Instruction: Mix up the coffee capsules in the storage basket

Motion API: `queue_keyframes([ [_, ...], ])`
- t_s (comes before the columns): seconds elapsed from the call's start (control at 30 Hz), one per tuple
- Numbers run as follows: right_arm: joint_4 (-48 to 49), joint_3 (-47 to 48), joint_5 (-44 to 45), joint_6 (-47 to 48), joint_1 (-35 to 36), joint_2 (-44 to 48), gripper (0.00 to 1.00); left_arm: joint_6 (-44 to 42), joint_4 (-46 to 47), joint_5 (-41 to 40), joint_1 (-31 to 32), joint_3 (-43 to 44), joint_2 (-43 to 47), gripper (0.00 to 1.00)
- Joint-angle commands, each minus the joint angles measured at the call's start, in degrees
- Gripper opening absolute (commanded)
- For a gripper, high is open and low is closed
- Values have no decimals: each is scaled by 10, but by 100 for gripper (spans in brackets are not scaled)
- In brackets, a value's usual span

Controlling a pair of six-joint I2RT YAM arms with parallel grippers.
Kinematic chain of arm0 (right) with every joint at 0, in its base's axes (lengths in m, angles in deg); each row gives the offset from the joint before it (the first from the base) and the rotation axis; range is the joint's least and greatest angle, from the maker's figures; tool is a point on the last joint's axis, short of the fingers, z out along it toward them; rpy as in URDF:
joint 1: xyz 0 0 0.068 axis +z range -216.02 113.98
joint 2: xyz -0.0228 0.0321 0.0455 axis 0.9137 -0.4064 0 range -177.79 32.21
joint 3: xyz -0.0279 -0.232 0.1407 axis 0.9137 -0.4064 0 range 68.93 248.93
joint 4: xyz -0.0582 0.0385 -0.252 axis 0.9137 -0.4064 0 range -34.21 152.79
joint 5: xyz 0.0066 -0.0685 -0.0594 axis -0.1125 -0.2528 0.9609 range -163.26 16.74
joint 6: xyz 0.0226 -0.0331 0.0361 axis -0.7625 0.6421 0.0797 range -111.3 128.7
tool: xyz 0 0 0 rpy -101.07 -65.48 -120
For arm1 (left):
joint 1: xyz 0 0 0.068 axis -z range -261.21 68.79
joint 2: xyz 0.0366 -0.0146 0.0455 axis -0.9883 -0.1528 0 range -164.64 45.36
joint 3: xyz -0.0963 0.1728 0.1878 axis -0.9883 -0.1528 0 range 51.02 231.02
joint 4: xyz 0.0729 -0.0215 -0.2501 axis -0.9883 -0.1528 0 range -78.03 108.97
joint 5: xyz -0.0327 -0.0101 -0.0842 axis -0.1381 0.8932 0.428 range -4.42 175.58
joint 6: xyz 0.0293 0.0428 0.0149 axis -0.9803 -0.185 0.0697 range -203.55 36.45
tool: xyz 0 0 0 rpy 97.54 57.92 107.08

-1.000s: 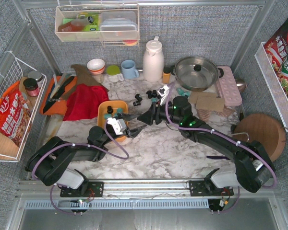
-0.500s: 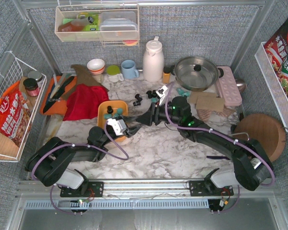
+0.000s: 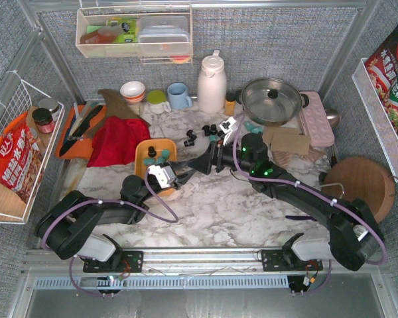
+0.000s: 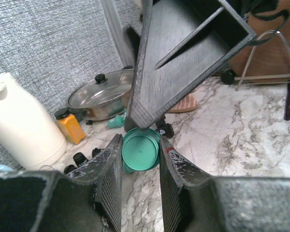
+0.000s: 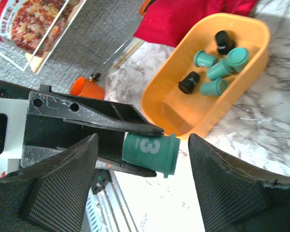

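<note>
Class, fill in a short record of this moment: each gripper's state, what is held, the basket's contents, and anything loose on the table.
left gripper: shut on a teal capsule marked 3, just outside the basket
right gripper: open, fingers spread wide either side of that capsule, not touching it
storage basket: orange, on the marble table, holding four teal and two black capsules
loose capsules: a few black and teal ones, beyond the grippers

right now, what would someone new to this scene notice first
A teal capsule marked 3 is pinched in the left gripper, with the right gripper open on either side of it. Beside it the orange storage basket holds a few teal and black capsules, and loose black capsules lie on the marble table beyond.
</note>
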Motion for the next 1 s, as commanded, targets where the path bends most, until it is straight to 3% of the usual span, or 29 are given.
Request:
queue_keyframes([
  [0.0, -64, 7, 88, 66, -7, 28, 80, -15, -25, -62, 0, 1, 7, 19],
  [0.17, -182, 45, 215, 187, -9, 26, 78, -6, -96, -280, -1, 6, 19, 18],
  [0.3, -253, 87, 346, 253, -15, -34, 76, 27, -198, -431, -18, 29, 19, 20],
  [0.43, -316, 158, 381, 246, -42, -128, 75, 115, -263, -447, -58, 55, -4, 23],
  [0.53, -312, 185, 401, 241, -52, -191, 74, 161, -284, -441, -84, 64, -24, 25],
  [0.6, -303, 202, 415, 244, -58, -230, 72, 177, -301, -451, -92, 69, -33, 32],
  [0.83, -306, 271, 401, 232, -74, -337, 71, 218, -324, -490, -100, 75, -29, 76],
  [0.97, -305, 295, 394, 225, -78, -376, 69, 221, -330, -490, -100, 77, -22, 86],
])
